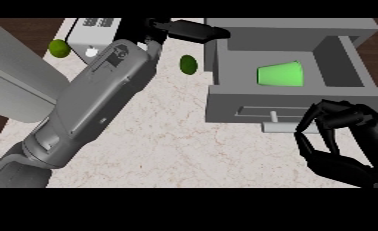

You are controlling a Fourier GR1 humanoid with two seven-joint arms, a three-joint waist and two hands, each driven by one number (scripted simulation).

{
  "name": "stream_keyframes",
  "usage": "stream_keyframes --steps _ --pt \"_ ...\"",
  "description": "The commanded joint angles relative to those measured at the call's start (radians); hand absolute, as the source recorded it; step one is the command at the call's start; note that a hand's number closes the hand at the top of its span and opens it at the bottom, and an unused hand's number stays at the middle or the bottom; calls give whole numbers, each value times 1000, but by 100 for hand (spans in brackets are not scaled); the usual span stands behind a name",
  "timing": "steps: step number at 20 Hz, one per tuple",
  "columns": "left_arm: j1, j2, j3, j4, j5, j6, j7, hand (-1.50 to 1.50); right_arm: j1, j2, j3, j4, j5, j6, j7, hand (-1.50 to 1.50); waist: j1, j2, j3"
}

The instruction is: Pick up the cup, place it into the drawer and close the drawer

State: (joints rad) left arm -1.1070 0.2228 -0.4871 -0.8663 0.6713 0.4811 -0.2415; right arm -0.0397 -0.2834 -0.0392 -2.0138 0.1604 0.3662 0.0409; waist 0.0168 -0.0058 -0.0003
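Note:
A green cup [281,74] lies on its side inside the open grey drawer [221,97], near its middle. The drawer's front panel faces me and carries a pale bar handle [279,126]. My right hand [334,142] is at the lower right, just in front of that panel, with its fingers curled and their tips beside the handle's right end; nothing is held in it. My left forearm crosses the left half of the view. My left hand [188,30] reaches to the drawer's far left corner, fingers straight, holding nothing.
A dark green fruit [188,64] lies on the marble counter just left of the drawer. A lighter green fruit [59,48] sits at the far left beside a grey appliance [92,37]. A large grey block [22,82] fills the left edge.

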Motion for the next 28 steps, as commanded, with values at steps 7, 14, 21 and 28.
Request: stream_keyframes --steps 7,14,21,28 --pt "278 194 69 -288 28 -91 32 -150 -97 22 178 240 396 -147 -121 150 30 3 0" --pt "432 261 102 -375 43 -164 2 -150 -196 -7 279 539 664 -264 -191 150 41 12 0" --pt "553 309 159 -474 7 -160 -3 -150 -407 53 250 946 757 -405 -303 150 12 10 1" --pt "627 379 242 -526 39 -252 14 -150 -631 82 127 1362 728 -520 -447 150 23 15 2"
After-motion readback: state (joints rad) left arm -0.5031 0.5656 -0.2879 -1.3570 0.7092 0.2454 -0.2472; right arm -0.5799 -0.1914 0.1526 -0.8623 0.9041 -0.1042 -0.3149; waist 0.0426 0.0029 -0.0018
